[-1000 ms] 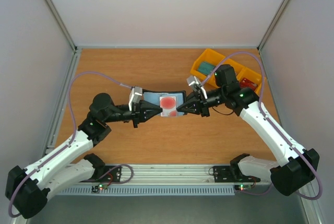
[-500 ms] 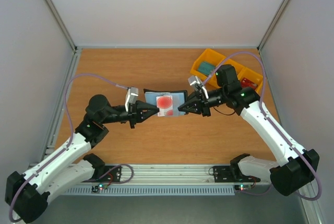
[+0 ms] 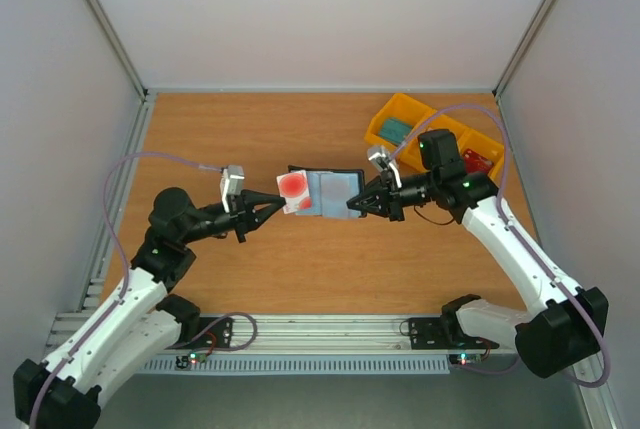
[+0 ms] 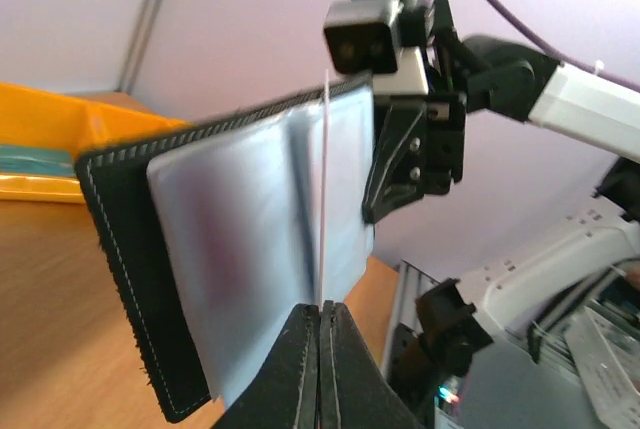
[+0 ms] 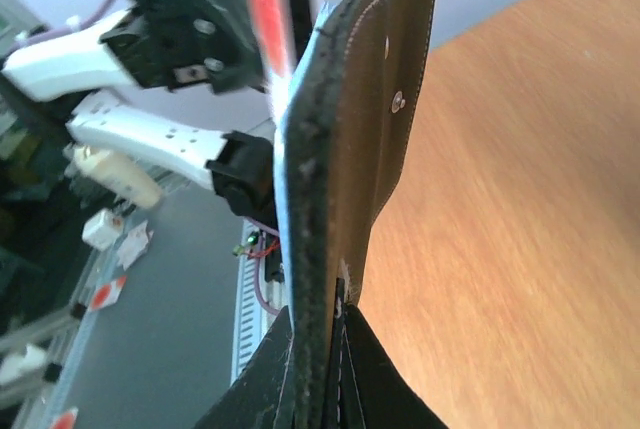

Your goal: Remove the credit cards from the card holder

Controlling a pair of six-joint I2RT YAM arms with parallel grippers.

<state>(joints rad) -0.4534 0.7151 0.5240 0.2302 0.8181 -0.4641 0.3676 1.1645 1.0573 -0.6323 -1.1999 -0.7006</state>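
My left gripper [image 3: 277, 205] is clamped on the near edge of a red-and-white credit card [image 3: 293, 187], which sticks out past the left edge of the card holder [image 3: 338, 189]. My right gripper [image 3: 353, 205] is pinched on the holder's opposite edge, holding it open and, as far as I can judge, off the tabletop [image 3: 300, 269]. I take this for the pull-out step; the card looks to have cleared the holder. Next calls for the right hand to lower the holder to the table while the left keeps hold of the card
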